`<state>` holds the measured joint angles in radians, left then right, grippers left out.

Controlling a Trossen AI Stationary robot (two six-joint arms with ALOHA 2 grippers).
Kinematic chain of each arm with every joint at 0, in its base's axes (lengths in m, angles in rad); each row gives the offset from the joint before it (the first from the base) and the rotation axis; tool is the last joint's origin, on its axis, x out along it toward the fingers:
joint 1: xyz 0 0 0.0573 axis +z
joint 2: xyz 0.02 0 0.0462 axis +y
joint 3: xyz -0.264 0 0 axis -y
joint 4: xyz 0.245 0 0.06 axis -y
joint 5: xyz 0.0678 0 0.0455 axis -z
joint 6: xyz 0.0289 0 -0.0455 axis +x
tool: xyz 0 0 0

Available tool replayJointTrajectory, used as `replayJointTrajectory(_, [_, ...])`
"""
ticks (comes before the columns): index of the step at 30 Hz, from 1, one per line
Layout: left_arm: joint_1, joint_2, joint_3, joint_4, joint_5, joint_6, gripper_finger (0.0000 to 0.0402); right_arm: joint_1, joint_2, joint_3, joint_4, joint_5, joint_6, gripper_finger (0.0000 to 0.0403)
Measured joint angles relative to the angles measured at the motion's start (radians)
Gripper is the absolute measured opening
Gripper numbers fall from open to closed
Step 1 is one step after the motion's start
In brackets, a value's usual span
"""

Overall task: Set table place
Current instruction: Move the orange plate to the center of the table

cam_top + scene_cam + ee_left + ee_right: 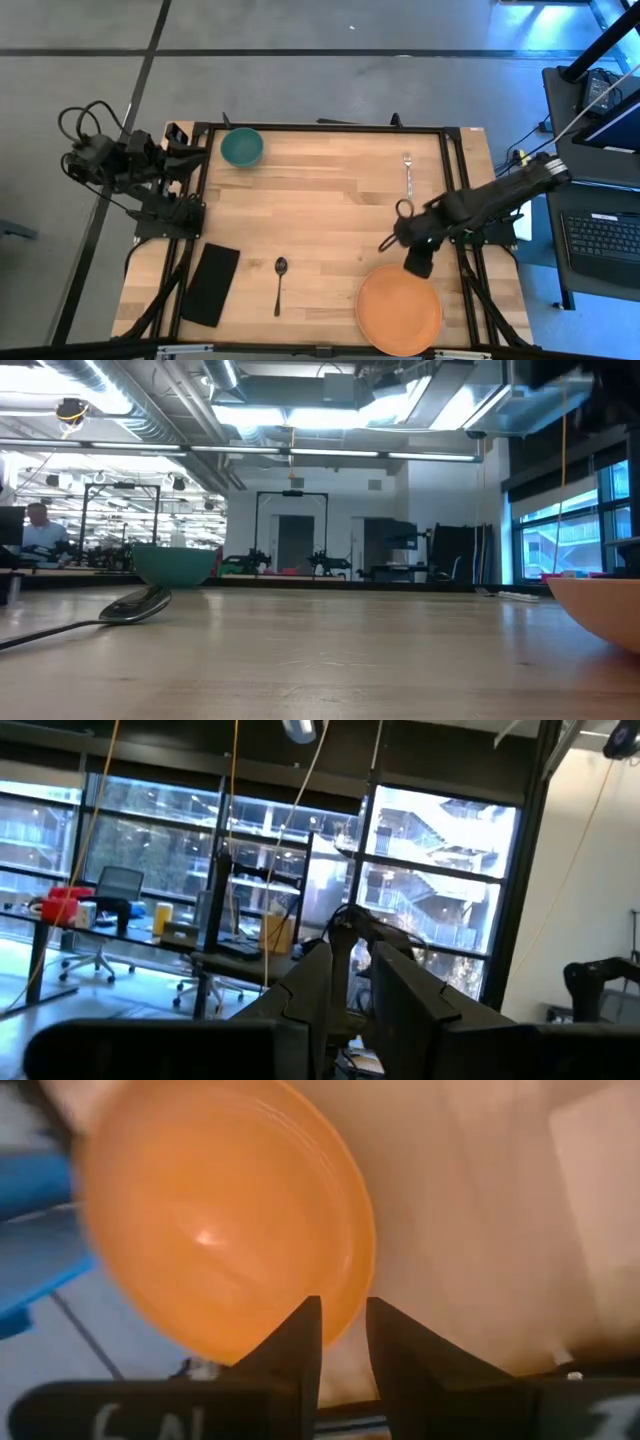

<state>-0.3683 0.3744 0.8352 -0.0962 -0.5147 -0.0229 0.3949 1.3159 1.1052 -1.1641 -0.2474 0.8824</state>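
Note:
An orange plate lies at the near right of the wooden table, its near rim at the table's edge. It also shows in the right wrist view and in the low view. My right gripper is part open, fingers pointing down at the plate's far rim. My left gripper is part open and empty, parked off the table's far left corner. My right gripper's parted fingertips stand over the plate's far rim, coming from above. The plate shows face-on, not between the fingers. I cannot tell whether the fingertips touch the rim.
A teal bowl stands at the far left and shows in the low view. A fork lies at the far right. A spoon and a black napkin lie near the front left. A person sits in the room behind.

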Motion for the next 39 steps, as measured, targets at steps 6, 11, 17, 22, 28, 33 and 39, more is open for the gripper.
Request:
replayJointTrajectory(6, [0.0, 0.0, 0.0, -0.038, 0.0, -0.056, 0.0069, 0.022, 0.101, -0.137, 0.189, -0.055, 0.062, 0.0084])
replayJointTrajectory(11, [0.0, 0.0, 0.0, -0.053, 0.0, -0.104, 0.0069, 0.022, 0.146, -0.202, 0.302, -0.063, 0.117, 0.0084])
replayJointTrajectory(17, [0.0, 0.0, 0.0, -0.051, 0.0, -0.106, 0.0069, 0.022, 0.164, -0.227, 0.303, -0.021, 0.11, 0.0084])
replayJointTrajectory(22, [0.0, 0.0, 0.0, -0.051, 0.0, -0.109, 0.0069, 0.022, 0.164, -0.249, 0.304, 0.011, 0.11, 0.0084])
replayJointTrajectory(28, [0.0, 0.0, 0.0, -0.051, 0.0, -0.131, 0.0069, 0.021, 0.164, -0.262, 0.328, 0.01, 0.112, 0.0084])
replayJointTrajectory(33, [0.0, 0.0, 0.0, -0.051, 0.0, -0.133, 0.0069, 0.021, 0.164, -0.262, 0.35, 0.01, 0.112, 0.0084])
replayJointTrajectory(39, [0.0, 0.0, 0.0, -0.051, 0.0, -0.133, 0.0069, 0.021, 0.164, -0.262, 0.352, 0.01, 0.108, 0.0084])
